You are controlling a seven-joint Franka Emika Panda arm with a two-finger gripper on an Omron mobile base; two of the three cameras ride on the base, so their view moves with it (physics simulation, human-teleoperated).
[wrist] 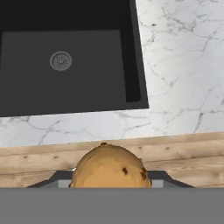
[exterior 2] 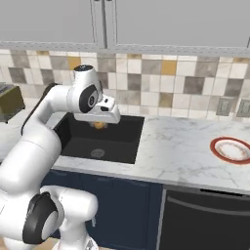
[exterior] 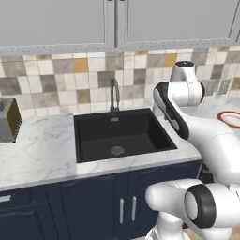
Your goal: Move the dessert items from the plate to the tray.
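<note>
The white arm comes up from the base, bends at the elbow and reaches out over the sink (exterior 2: 97, 141). Its hand is level, up in the air above the black basin. The gripper (exterior 2: 99, 125) hangs under the hand and is closed on a dessert item (wrist: 110, 166), a round tan-brown bun with little dark spots. In the hand view the bun sits right at the bottom, between the fingers, and hides most of them. In the right base view it shows as a small orange bit under the hand.

Below the hand, the sink is a deep black box with a round silver drain (wrist: 61, 61) in its floor. A grey tap (exterior: 114, 95) stands at the back of it. The counter (wrist: 179, 65) all around is white stone with thin grey lines.

Far to the right on the counter lies the round plate (exterior 2: 233, 149) with a red rim. It is well apart from the sink. Far to the left is a toaster (exterior: 9, 119).

Behind it all is a wall of small square tiles in grey, cream and yellow. There are grey cupboards on top. I cannot see any words or labels to read.
</note>
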